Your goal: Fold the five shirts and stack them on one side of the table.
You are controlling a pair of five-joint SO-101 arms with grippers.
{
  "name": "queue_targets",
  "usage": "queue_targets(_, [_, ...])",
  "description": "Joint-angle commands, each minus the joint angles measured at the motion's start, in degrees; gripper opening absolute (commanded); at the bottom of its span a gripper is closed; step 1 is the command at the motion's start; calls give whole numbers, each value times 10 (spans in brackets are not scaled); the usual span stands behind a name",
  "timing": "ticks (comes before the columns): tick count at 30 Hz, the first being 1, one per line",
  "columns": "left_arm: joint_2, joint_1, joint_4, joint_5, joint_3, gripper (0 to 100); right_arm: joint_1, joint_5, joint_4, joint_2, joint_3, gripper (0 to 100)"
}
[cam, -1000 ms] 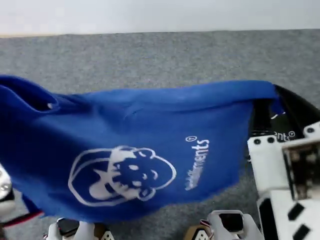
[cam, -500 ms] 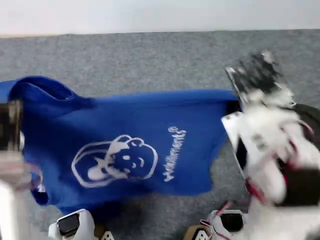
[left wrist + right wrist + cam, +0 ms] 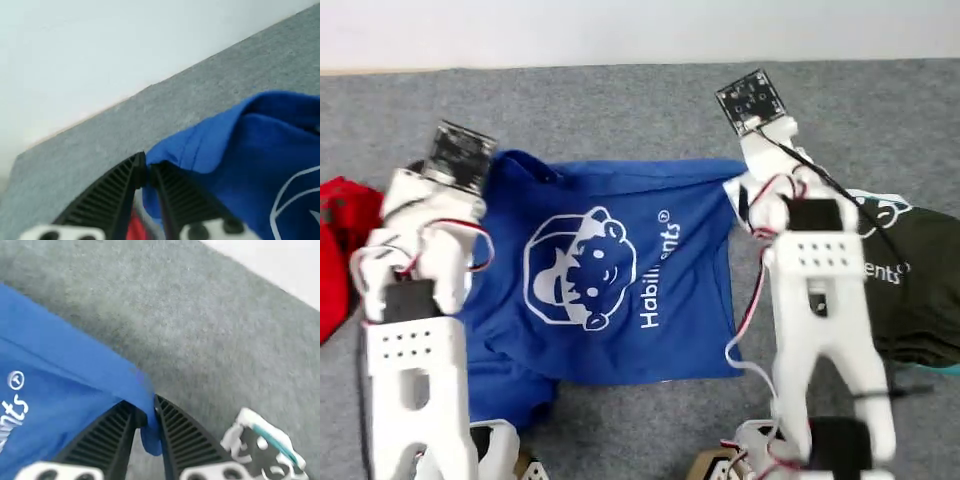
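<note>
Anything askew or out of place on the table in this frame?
The blue shirt lies flat only in part: its near left portion is bunched up, while the left hand and right hand each pinch a far corner. A red shirt lies loose at the left side; a dark shirt lies folded at the right.

blue shirt (image 3: pixel 610 300) lies mid-way across the grey table (image 3: pixel 620 110), mostly flat, white cartoon-face print and lettering up (near-left part is rumpled). Its two far corners are pinched, one in the left gripper (image 3: pixel 146 167), one in the right gripper (image 3: pixel 147 415). red shirt (image 3: pixel 335 240) is bunched at the left edge. dark shirt (image 3: pixel 920 300) with white print lies folded on the right, near the blue one.
</note>
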Motion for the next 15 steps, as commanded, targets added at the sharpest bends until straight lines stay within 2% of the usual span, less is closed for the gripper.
queue_targets(1, [33,10,-120,-4,29,5,6,-11,-58,60,-74,10])
queue_targets(8, [217,7,-157,-4,-95,5,4,-9,-106,209,-230,10])
queue_targets(15, [422,1,-156,-4,-288,5,-1,47,-111,415,-430,10])
